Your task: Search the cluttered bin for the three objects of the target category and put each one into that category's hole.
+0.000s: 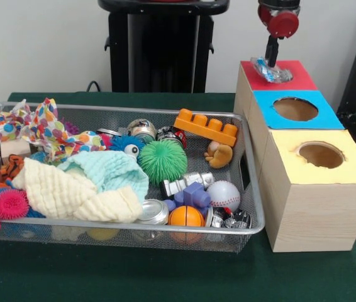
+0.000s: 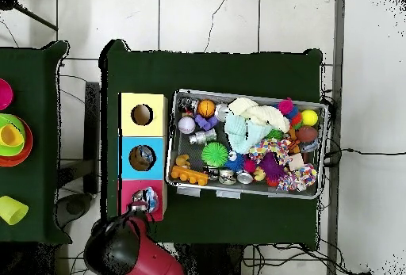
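Observation:
A crushed clear plastic bottle [image 1: 270,70] lies on the red-topped box [image 1: 297,78], over its hole; it also shows in the overhead view [image 2: 149,200]. My gripper [image 1: 270,60] comes straight down onto the bottle and looks shut on its top. The silver wire-mesh bin [image 1: 251,189] stands left of the boxes, full of toys and cloths; in the overhead view the bin [image 2: 238,195] is right of the boxes. No other clear bottle shows among the clutter.
A blue-topped box [image 1: 329,116] and a yellow-topped box [image 1: 354,170], each with a round hole, stand in line with the red one. The bin holds a green spiky ball [image 1: 163,161], an orange brick [image 1: 206,127], a baseball [image 1: 224,195], cans [image 1: 153,212] and cloths [image 1: 71,192].

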Tool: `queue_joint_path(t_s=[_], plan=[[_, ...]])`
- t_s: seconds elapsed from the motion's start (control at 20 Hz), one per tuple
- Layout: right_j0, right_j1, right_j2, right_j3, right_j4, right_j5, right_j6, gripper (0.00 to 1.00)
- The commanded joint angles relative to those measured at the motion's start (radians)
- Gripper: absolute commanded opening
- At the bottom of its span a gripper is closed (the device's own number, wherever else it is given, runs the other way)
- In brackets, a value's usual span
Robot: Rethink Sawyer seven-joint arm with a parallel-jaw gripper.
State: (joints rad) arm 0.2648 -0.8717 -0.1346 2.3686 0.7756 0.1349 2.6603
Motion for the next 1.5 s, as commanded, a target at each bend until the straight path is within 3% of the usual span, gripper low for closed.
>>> queue_joint_path(t_s=[0.05,0.2,0.35,0.5,0.85,1.15,1.5], plan=[[0.049,0.079,-0.013,-0.029,0.044,0.048,0.247,0.0],[0.187,0.009,-0.297,-0.15,-0.142,0.378,0.307,0.0],[0.216,-0.071,-0.417,-0.251,-0.283,0.654,0.356,0.0],[0.211,-0.107,-0.458,-0.295,-0.335,0.782,0.342,0.0],[0.204,-0.127,-0.484,-0.321,-0.353,0.839,0.311,0.0],[0.202,-0.088,-0.455,-0.304,-0.298,0.753,0.312,0.0],[0.218,-0.088,-0.434,-0.225,-0.25,0.628,0.305,0.0]])
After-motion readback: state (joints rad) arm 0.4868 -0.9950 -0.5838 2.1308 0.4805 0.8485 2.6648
